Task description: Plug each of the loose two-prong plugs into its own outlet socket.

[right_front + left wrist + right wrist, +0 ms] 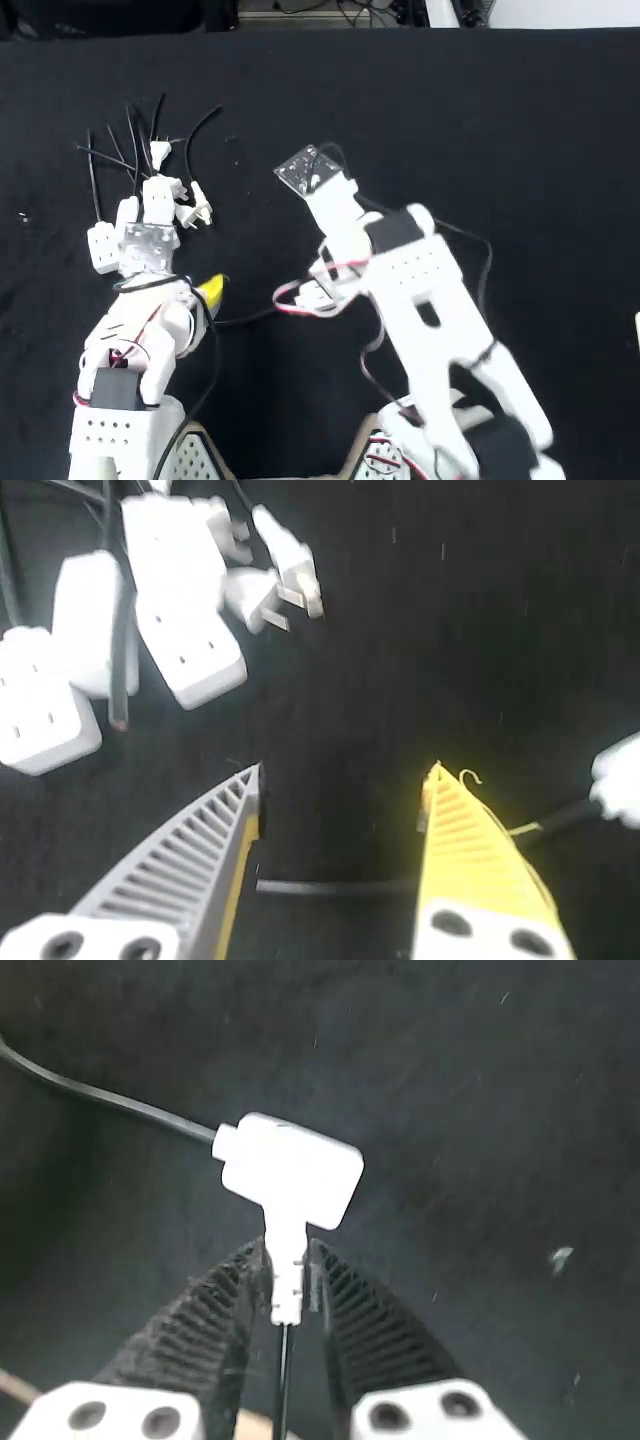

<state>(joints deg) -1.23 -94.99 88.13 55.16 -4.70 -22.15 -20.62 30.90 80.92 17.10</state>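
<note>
Several white outlet sockets (190, 655) lie in a cluster on the black cloth, with a few loose two-prong plugs (290, 565) beside them. My left gripper (343, 780) is open just short of the cluster, with nothing between its fingers. From above, the cluster (150, 215) sits ahead of the left arm, whose yellow finger (212, 290) sticks out sideways. My right gripper (288, 1260) is shut on a slim white plug (287, 1260), whose far end meets a white socket block (290, 1170) with a black cord.
Black cords (120, 160) fan out beyond the sockets. One black cord (320, 885) lies across the cloth between my left fingers. The right arm (420, 290) stretches over the table's middle. The black cloth (520, 150) covers the whole table.
</note>
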